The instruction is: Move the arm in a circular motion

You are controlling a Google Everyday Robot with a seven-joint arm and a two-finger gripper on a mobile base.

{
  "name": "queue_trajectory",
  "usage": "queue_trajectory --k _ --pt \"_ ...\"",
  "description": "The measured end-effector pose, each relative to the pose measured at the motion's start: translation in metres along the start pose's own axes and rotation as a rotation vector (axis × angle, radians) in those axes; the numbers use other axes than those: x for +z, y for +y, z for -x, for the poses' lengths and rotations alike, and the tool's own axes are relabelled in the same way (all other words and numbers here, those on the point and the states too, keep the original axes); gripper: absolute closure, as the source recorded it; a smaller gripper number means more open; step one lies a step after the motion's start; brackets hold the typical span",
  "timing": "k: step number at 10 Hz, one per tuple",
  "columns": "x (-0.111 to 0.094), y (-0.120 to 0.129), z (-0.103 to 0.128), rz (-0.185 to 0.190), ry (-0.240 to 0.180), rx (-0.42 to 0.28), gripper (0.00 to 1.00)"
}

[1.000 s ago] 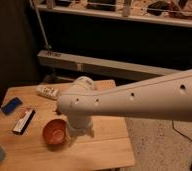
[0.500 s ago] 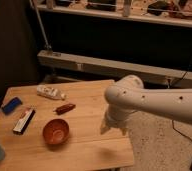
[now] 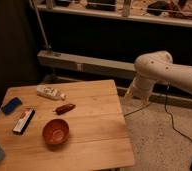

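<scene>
Camera view: hand (image 3: 131,95) beside table (image 3: 96,107) right edge; arm (image 3: 165,70) above-right of it.

One high camera looks down over the table (image 3: 94,142), pincer (image 3: 131,95) beside its far corner.

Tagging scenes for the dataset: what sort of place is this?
Probably a robotics lab or workshop: a wooden table of loose objects, a cable trailing on a speckled floor, metal racking behind. The arm holds its gripper just off the table's edge.

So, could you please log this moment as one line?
task: circular motion | arm: clear of table, above floor | gripper: arm tip, pointing down beside table edge
</scene>
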Motion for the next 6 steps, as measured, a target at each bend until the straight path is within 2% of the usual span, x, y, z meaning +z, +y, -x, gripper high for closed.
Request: queue_trajectory --k 1,3,4,6 --pt "-0.004 0.029 0.007 -0.013 -0.009 -0.027 0.35" --pt "-0.006 0.104 0.011 -0.046 -0.016 -0.111 0.35" --pt "-0.001 0.147 0.006 -0.056 -0.014 -0.173 0.35" --pt "0.013 0.212 -0.017 -0.069 -0.010 -0.306 0.35"
